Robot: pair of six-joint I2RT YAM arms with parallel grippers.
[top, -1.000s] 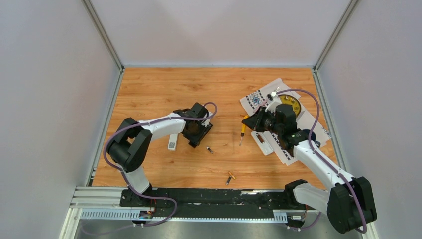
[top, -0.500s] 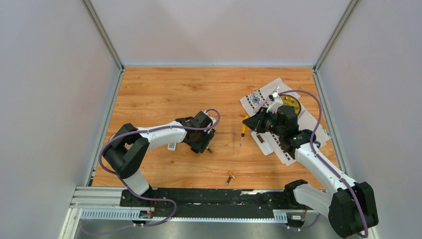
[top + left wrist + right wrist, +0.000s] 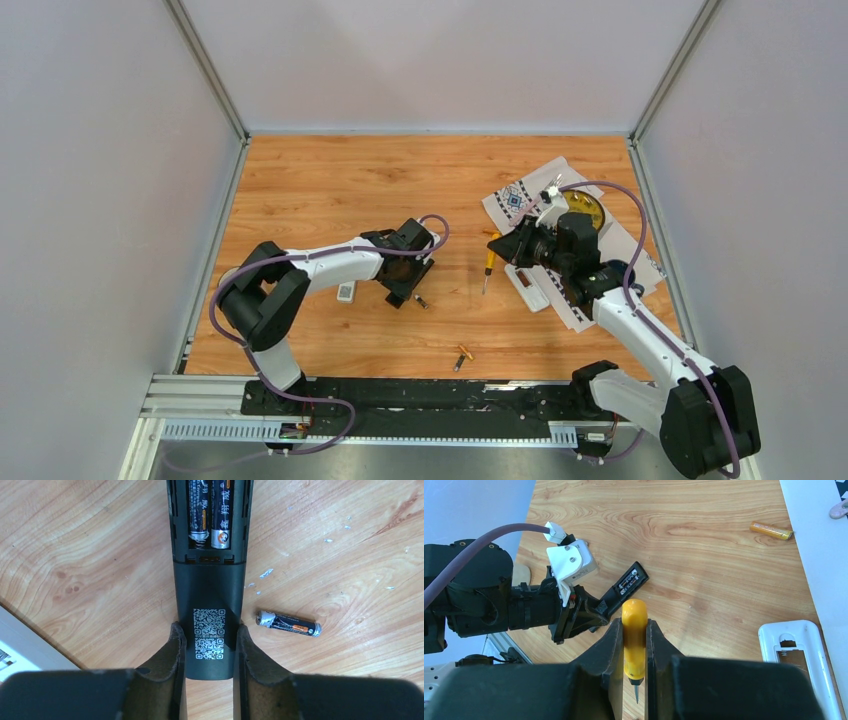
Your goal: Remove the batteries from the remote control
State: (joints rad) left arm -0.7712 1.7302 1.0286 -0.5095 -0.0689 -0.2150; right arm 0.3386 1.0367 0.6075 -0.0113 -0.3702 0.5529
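The black remote control [image 3: 210, 590] lies back up on the wood with its compartment open, and two batteries [image 3: 210, 510] sit side by side in it. My left gripper [image 3: 210, 630] is shut on the remote's near end, one finger against each side by the white code label. A loose dark battery [image 3: 288, 623] lies just right of the remote, also seen from above [image 3: 421, 301]. Other loose batteries [image 3: 462, 355] lie nearer the bases. My right gripper [image 3: 634, 625] is shut on the yellow-handled screwdriver [image 3: 634, 640], held above the table right of the remote [image 3: 626, 587].
A white remote [image 3: 530, 285] with an open back lies on the wood by the patterned cloth [image 3: 520, 195] at the right, beside a yellow disc [image 3: 585, 208]. A small white piece [image 3: 346, 291] lies left of the left gripper. An orange battery [image 3: 770, 530] shows in the right wrist view.
My left gripper moved right and nearer over the black remote, then closed on its sides. The right arm with the screwdriver has barely shifted.
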